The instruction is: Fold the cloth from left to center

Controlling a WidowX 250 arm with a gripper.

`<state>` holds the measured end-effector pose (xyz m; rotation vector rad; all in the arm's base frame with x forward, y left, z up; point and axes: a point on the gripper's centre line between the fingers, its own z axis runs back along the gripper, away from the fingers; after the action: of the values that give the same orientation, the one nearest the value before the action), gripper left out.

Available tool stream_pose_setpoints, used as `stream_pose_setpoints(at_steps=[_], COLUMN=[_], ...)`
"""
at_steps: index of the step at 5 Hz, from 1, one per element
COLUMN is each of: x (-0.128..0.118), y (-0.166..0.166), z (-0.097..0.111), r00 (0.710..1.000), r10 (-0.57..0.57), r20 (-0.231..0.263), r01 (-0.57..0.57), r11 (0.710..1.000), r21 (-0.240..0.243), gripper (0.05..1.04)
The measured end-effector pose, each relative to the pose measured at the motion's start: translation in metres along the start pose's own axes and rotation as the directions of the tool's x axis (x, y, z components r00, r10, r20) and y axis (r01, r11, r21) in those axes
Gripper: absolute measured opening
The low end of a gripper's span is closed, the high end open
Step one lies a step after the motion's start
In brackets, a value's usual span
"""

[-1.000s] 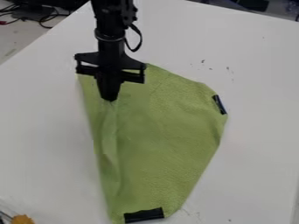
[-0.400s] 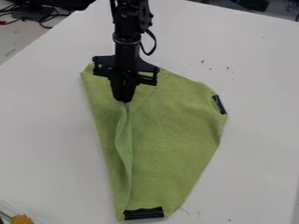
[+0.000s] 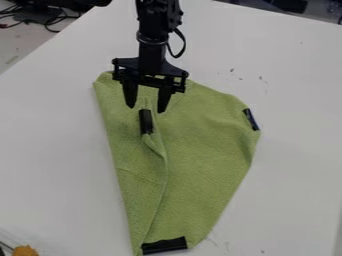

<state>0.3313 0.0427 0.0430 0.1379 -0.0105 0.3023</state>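
The gripper (image 3: 146,109) hangs over the upper part of the cloth, its two fingers spread apart with nothing held between them. Green cloth (image 3: 200,150) lies on the white table, its left side folded over toward the middle. The folded layer (image 3: 137,175) ends in an edge running from below the gripper down to the bottom of the cloth. A black clip (image 3: 146,121) sits on this layer's upper corner, just beneath the fingertips. Other black clips are at the right corner (image 3: 251,119) and the bottom corner (image 3: 164,245).
The white table (image 3: 53,145) extends around the cloth, with small dark marks at the upper right. An orange object (image 3: 25,250) shows at the bottom left corner. Dark cables (image 3: 47,21) lie beyond the table at the upper left.
The gripper has moved right and opened, letting go of the cloth. The cloth's left part has shifted rightward with it, and the black clip beneath the fingers has come into sight.
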Motion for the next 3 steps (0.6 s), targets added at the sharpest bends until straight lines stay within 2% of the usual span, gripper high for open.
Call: stream_pose_setpoints(at_steps=[1,2,3], x=[0.0,-0.006,-0.012], y=[0.0,-0.002,-0.002], z=[0.0,-0.002,0.001], r00=[0.999,0.999,0.999], r10=[0.037,0.051,0.054], r20=[-0.001,-0.02,0.007], r01=[-0.037,-0.051,-0.054], r11=[0.999,0.999,0.998], r21=[0.001,-0.002,-0.023], gripper=[1.01,1.005,1.0])
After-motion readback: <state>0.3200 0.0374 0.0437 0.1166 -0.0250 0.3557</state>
